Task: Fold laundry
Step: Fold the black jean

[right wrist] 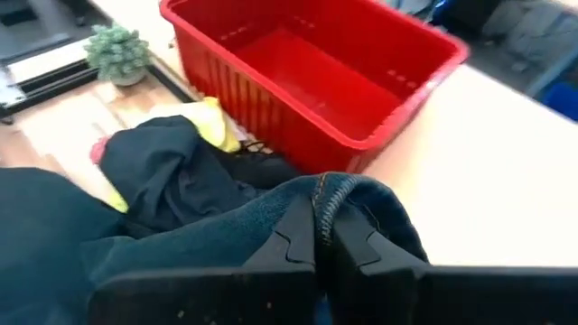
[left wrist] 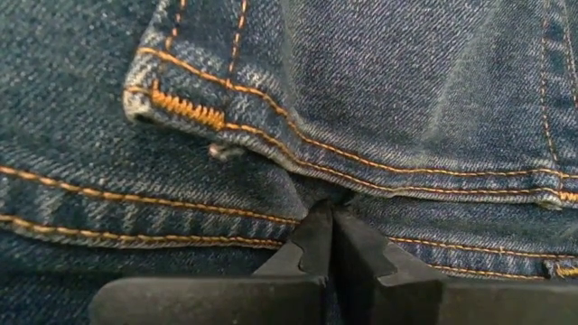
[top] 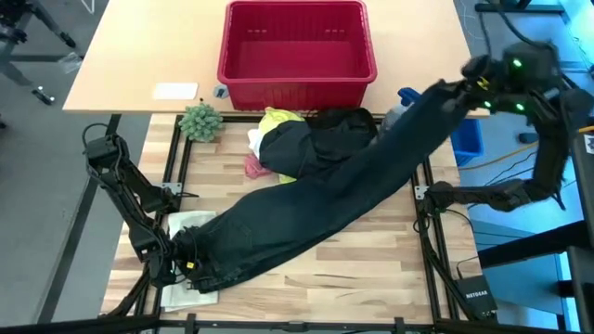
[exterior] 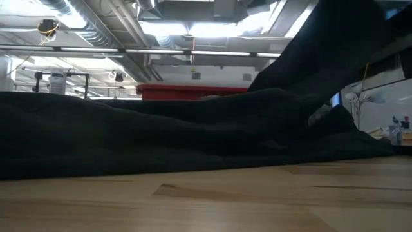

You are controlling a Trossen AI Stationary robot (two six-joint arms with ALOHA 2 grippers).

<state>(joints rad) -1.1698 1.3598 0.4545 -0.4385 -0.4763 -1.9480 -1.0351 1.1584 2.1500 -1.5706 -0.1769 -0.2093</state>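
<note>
In the high view, the dark trousers [top: 316, 209] are seen stretched in a long diagonal band between the two grippers: the left gripper [top: 186, 263] is pinched on one end low at the table's near left corner, over a flat white item [top: 190, 227], while the right gripper [top: 467, 85] is closed on the other end, raised beyond the table's far right edge. Behind the stretched cloth, between the grippers, a heap of dark fabric with a yellow T-shirt [top: 277, 119] and a small pink cloth [top: 254, 167] is seen, just before a red basket [top: 297, 54]; a small green plant [top: 200, 122] is set beside it. In the low view, the trousers [exterior: 161, 135] are spread across the wooden table [exterior: 212, 200] and lifted toward the upper right. In the left wrist view, the fingers [left wrist: 312, 248] are pressed together on a stitched denim seam. In the right wrist view, the fingers [right wrist: 293, 239] are clamped on a denim fold, with the basket [right wrist: 316, 77] beyond them.
</note>
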